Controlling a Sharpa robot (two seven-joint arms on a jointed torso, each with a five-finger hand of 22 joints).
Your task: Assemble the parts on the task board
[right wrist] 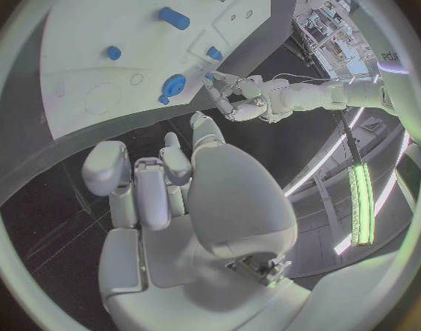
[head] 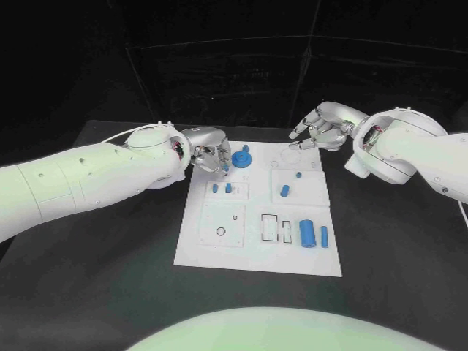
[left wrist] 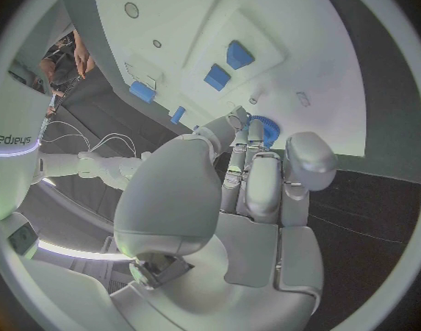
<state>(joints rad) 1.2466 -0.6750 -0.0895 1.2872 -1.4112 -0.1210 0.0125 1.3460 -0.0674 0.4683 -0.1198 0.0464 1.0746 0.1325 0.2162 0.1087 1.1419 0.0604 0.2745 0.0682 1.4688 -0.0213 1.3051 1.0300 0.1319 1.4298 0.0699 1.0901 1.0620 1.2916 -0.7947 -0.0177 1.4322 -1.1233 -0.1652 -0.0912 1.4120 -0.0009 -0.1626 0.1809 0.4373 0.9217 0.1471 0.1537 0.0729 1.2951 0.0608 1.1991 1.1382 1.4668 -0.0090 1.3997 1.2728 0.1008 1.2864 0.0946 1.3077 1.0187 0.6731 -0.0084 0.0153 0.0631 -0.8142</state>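
The white task board (head: 219, 252) lies in the middle of the black table. A round blue part (head: 243, 157) stands near its far left corner. My left hand (head: 208, 156) hangs at that corner, fingertips pointing down right beside the round part (left wrist: 265, 130); I see a small blue part held in it. My right hand (head: 324, 130) hovers over the board's far right corner with its fingers apart and nothing in them. Two small blue parts (head: 221, 188) sit left of centre, one (head: 284, 191) right of centre. A blue cylinder (head: 307, 233) and a thin blue pin (head: 325, 235) lie near the right edge.
Black table (head: 403, 256) surrounds the board on all sides. A tiny blue part (head: 297, 175) stands on the board's right half. Rectangular slots (head: 269, 227) and a small round hole (head: 221, 232) mark the board's near half.
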